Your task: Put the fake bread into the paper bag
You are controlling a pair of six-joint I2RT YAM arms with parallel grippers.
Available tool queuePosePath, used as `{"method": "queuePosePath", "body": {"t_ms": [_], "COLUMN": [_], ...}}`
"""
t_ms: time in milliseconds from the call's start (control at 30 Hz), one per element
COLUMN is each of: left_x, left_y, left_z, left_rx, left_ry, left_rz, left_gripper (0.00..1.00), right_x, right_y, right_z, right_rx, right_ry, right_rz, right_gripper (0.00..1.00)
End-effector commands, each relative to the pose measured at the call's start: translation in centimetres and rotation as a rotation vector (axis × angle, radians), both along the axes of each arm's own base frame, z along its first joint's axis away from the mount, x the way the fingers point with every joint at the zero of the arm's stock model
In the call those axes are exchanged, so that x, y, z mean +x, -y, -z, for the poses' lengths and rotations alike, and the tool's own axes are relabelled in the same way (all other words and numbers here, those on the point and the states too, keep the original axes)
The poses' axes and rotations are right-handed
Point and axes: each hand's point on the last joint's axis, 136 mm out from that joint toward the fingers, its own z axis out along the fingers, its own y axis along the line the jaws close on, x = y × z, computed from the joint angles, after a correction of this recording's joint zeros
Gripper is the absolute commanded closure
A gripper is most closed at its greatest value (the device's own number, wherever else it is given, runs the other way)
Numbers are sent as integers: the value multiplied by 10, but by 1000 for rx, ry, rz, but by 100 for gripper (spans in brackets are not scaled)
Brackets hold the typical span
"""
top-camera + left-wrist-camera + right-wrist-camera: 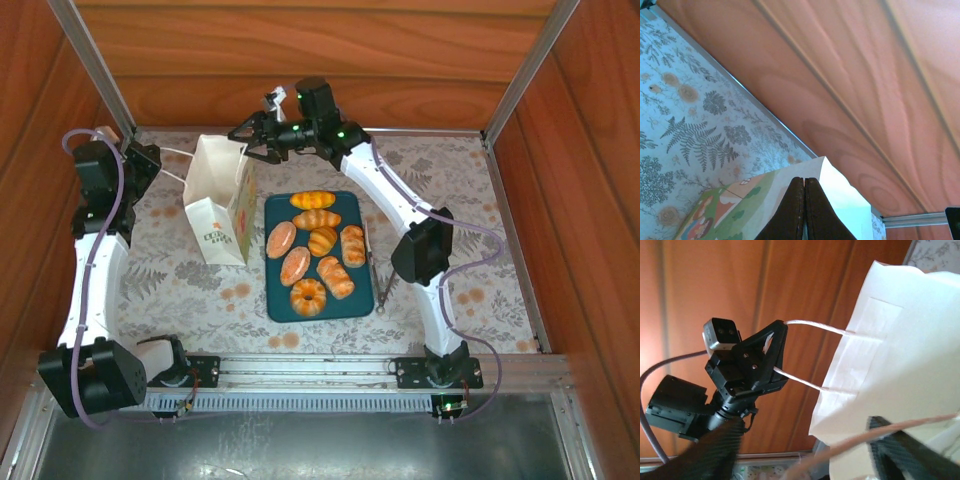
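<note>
Fake bread (322, 240): glossy golden-brown pieces clustered on a dark teal tray (277, 308), just right of the paper bag and apart from both grippers.
Bread long axes: the two farthest loaves lie across the table, left to right. The ones nearer the arms run far to near or slant. The ring doughnut sits at the near end.
Paper bag (222, 205): stands upright on the patterned tablecloth (470, 270), mouth open upward. The long side of the mouth runs roughly far to near, and the green lettering faces the near edge.
Left gripper (152, 160): clamped on the bag's white cord handle (815, 327). In the right wrist view both ends of the cord run into it. In the left wrist view its fingers (792, 215) are pressed flat together.
Right gripper (250, 143): jaws spread and holding nothing, at the bag's far right corner.
Hidden: the bag's floor is out of sight behind its walls from above.
Cut off: the left wrist view gives only the bag's top edge and a strip of its colour print, clipped at the bottom of the frame.
Hard to make out: in the right wrist view its own fingers (900, 445) are dark blurs at the bottom edge. A blurred cord crosses them, and I cannot tell whether it touches them.
</note>
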Motion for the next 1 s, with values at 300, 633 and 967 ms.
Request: {"method": "queuePosePath", "body": {"t_ms": [300,633,967], "left_x": [-11,-19,-23], "left_y": [-12,-16,-19], "left_z": [-9,-7,-5], "left_rx": [13,12,7], "left_ry": [37,37,36], "left_rz": [-76,-107,-133], "left_gripper": [100,100,100], "right_x": [-16,-35,-116], "right_y": [69,196,343], "right_z": [-2,50,163], "right_rx": [-180,-545,-1154], "right_ry": [59,121,63], "right_rz": [100,424,564], "right_gripper": [10,0,0]}}
